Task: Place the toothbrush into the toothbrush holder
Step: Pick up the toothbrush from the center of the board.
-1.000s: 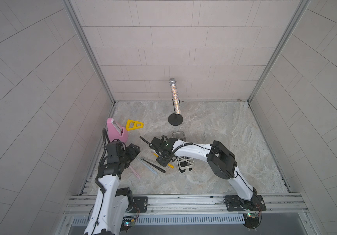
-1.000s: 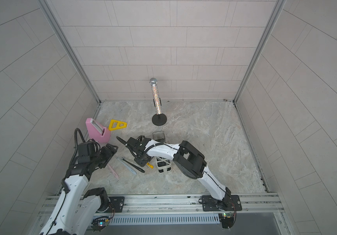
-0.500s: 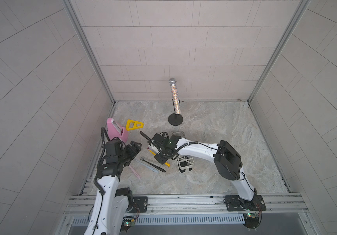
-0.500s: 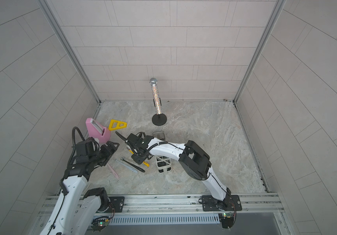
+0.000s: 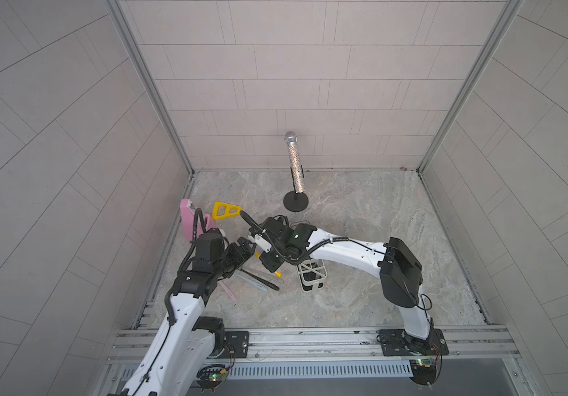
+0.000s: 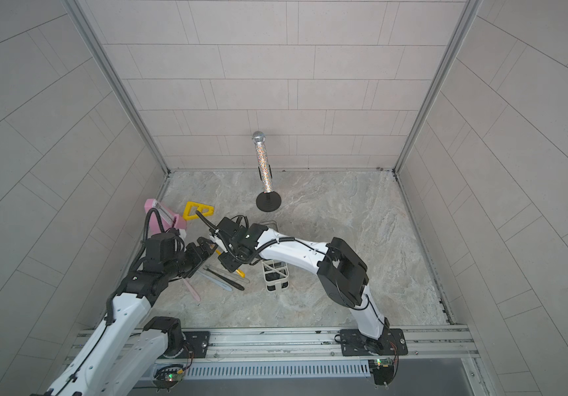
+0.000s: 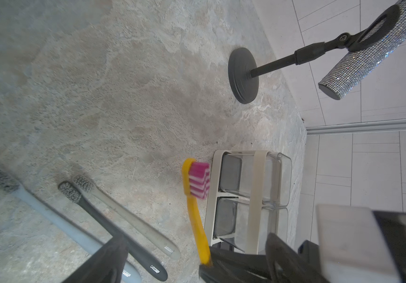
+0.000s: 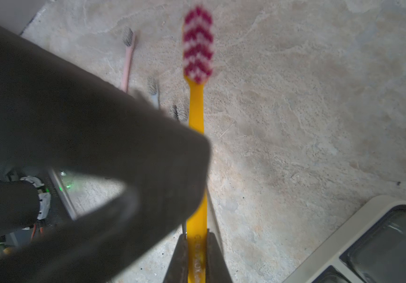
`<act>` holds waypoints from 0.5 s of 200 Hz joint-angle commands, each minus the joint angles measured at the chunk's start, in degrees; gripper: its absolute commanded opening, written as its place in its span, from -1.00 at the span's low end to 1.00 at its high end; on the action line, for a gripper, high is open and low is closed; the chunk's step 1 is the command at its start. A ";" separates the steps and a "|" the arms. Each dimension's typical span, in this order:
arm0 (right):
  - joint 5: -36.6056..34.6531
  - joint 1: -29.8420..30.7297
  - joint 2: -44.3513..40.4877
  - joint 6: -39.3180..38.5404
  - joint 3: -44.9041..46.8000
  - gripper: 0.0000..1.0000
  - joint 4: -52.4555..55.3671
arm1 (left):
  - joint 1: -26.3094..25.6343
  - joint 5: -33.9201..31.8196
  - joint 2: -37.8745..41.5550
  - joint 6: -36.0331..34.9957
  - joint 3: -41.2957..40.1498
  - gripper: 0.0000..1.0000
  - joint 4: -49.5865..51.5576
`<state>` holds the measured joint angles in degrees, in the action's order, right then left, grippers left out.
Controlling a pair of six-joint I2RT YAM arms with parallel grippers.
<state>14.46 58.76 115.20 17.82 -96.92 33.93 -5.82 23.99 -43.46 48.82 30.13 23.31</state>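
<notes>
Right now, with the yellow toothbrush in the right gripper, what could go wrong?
The right gripper pinches the yellow toothbrush only near its handle end, so it may pivot or slip. The open left gripper sits close beside it and could bump it. A miss could tip the toothbrush holder.

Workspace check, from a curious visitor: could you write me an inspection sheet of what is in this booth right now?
Surface: marbled tabletop, no spills seen.
Job's things: yellow toothbrush held by its handle beside the toothbrush holder, not in it.
Clutter: pale blue toothbrush, black toothbrush, grey toothbrush and pink toothbrush lying loose; pink wedge block; yellow triangle; glittery microphone on a stand.
Grippers: right gripper, jaws shut on the yellow handle; left gripper, jaws open, empty.
Cables: black cables loop over both wrists; nothing seen snagged.
Surroundings: tiled walls on three sides, metal rail in front.
</notes>
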 commanded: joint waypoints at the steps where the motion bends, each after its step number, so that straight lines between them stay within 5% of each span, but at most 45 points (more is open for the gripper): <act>1: 2.80 -0.05 -4.26 2.46 2.18 -0.89 -3.43 | -0.74 -1.58 -0.66 1.07 0.59 0.79 -3.27; 100: 9.02 0.56 -7.97 7.39 8.51 -0.89 -10.87 | -2.18 -3.05 -4.80 1.73 -0.12 0.16 -7.93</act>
<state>22.15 58.96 109.47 23.49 -88.95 25.23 -7.60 21.63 -48.25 50.24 30.09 17.45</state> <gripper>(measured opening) 0.116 0.637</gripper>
